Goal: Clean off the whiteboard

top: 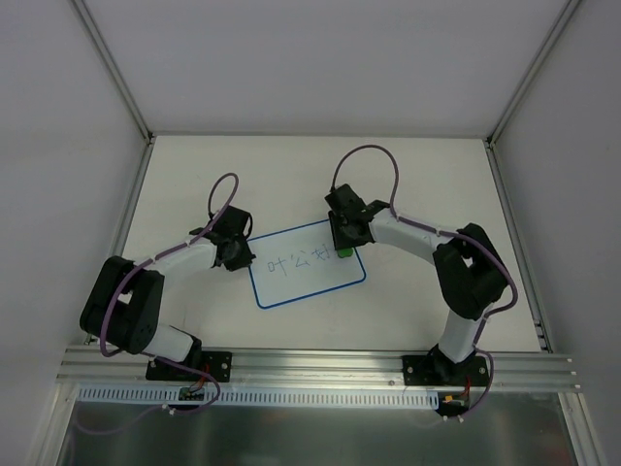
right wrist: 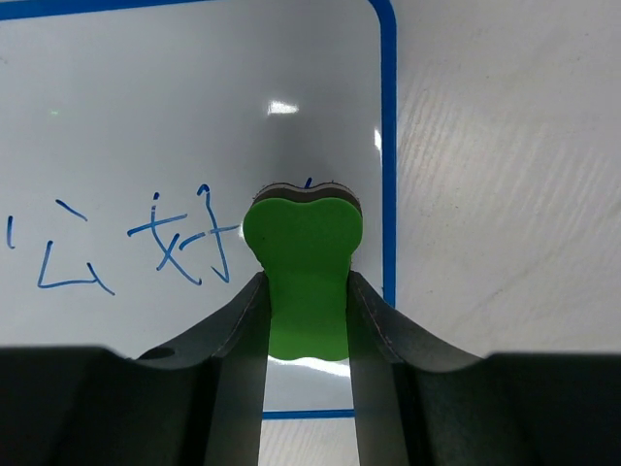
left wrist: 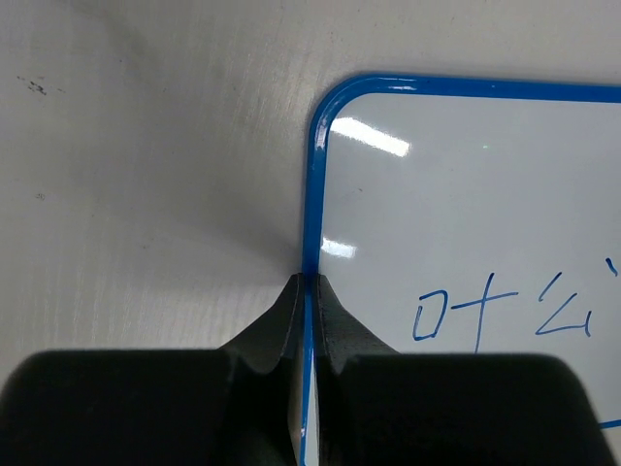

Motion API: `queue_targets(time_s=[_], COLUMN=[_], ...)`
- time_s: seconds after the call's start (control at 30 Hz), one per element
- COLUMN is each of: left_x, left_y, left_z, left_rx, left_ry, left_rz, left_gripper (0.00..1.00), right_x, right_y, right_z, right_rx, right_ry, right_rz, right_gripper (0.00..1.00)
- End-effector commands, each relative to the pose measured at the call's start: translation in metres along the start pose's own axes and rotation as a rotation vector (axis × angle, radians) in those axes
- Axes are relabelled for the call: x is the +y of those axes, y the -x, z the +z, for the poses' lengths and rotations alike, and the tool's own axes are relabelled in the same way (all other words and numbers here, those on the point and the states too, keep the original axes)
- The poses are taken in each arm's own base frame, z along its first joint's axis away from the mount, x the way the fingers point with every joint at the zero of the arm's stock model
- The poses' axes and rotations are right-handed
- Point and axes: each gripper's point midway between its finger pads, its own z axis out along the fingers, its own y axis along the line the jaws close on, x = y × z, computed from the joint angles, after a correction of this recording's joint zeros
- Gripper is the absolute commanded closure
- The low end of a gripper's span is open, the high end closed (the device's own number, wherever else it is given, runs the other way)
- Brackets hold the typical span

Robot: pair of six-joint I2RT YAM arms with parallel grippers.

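While the left gripper point(left wrist: 309, 286) pinches the thin blue rim at the left side of the small, flat, white rectangular whiteboard point(top: 306, 267), which lies slightly askew on the pale table point(top: 291, 165) between the two arms, that hold is narrow. A hard sideways stroke could probably pull the rim free and let the board slide or turn. The right gripper point(right wrist: 306, 279) has its fingers clamped on the small green foam eraser block point(right wrist: 303, 238), whose dark felt edge seems to rest on the board just inside the right rim, beside the last of the blue handwritten characters point(right wrist: 184, 243). Too little pressure would likely smear the ink, a tilted eraser could skip strokes, and a rightward stroke might catch the rim.
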Motion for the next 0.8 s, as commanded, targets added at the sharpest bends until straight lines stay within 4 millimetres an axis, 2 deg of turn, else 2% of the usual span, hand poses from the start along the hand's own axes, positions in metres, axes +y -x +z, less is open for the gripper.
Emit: queue_targets(time_s=[0.0,0.23,0.3,0.33,0.47,0.57,0.6,0.7,0.77], left_x=[0.014,0.01,0.009,0.009,0.009,0.011,0.01,0.011,0.013], left_y=[-0.012,-0.02,-0.022,-0.022,-0.024,-0.025,-0.024,-0.024,-0.024], left_z=[0.008,0.012,0.012,0.013,0.013,0.013,0.012,0.012,0.012], left_rx=[0.044,0.085,0.088,0.091,0.094,0.092,0.089,0.086,0.087], left_ry=[0.056,0.036,0.03,0.029,0.024,0.031,0.028,0.03,0.033], left_rz=[0.001,-0.003,-0.007,-0.01,-0.012,-0.019,-0.021,-0.024,-0.032], left_gripper=[1.0,1.0,1.0,1.0,1.0,1.0,1.0,1.0,1.0], right_x=[0.01,0.024,0.039,0.051,0.105,0.126,0.125,0.103,0.07], right_y=[0.007,-0.018,-0.027,-0.025,-0.04,-0.044,-0.043,-0.038,-0.033], right_z=[0.004,0.021,0.026,0.026,0.028,0.03,0.03,0.028,0.024], right_rx=[-0.003,0.098,0.127,0.133,0.18,0.202,0.207,0.209,0.219], right_ry=[0.013,0.002,0.013,0.045,0.147,0.155,0.138,0.03,-0.078], right_rz=[-0.017,-0.055,-0.081,-0.085,-0.131,-0.171,-0.177,-0.17,-0.144], right_gripper=[1.0,1.0,1.0,1.0,1.0,1.0,1.0,1.0,1.0])
